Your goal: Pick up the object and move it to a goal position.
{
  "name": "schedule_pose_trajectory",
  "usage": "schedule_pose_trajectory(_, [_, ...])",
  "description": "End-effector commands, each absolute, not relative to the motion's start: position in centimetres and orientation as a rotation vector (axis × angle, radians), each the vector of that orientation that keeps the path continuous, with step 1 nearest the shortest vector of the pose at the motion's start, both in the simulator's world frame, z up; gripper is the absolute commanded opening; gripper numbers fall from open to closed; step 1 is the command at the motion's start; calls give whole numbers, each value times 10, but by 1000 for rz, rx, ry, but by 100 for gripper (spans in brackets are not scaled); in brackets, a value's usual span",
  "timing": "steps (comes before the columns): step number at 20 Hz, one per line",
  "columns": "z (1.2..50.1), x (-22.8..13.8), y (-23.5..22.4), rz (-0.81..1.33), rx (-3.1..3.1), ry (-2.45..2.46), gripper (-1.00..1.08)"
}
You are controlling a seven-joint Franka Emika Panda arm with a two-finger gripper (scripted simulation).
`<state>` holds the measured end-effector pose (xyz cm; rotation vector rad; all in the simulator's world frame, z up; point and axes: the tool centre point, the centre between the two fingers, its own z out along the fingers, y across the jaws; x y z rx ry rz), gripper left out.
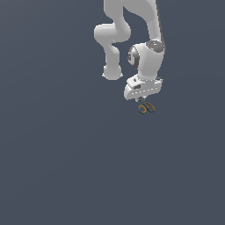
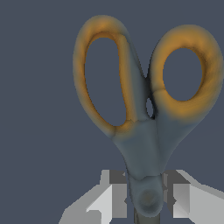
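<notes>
Small pair of scissors with two orange ring handles and a dark grey-blue body [image 1: 146, 107], hanging just below the white pincer [image 1: 141, 99] of the white jointed arm [image 1: 148, 57] in the exterior view. Taken from that view's left to right, with the scissors as landmark: plain dark slate counter [image 1: 52, 154] to the left; white arm segments above, bending down to the pincer; then the scissors, orange rings side by side at the bottom, pointing away from the pincer.

In the wrist view, scissors [image 2: 146, 131] filling most of the picture: a long oval ring beside a rounder one, both joined to the dark neck. Pincer [image 2: 148, 199] closed on that neck at the pivot, one pale grey finger [image 2: 107, 201] pressed on each side of it. Blades hidden.
</notes>
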<state>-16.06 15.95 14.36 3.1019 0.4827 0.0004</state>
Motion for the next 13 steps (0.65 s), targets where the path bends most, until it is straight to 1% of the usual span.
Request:
schedule_pose_trajectory(1, [156, -169, 170, 0, 3102, 481, -100])
schedule_pose_trajectory(7, [175, -181, 185, 0, 3103, 481, -100])
schedule_pose_trajectory(13, [179, -182, 189, 0, 3104, 480, -100])
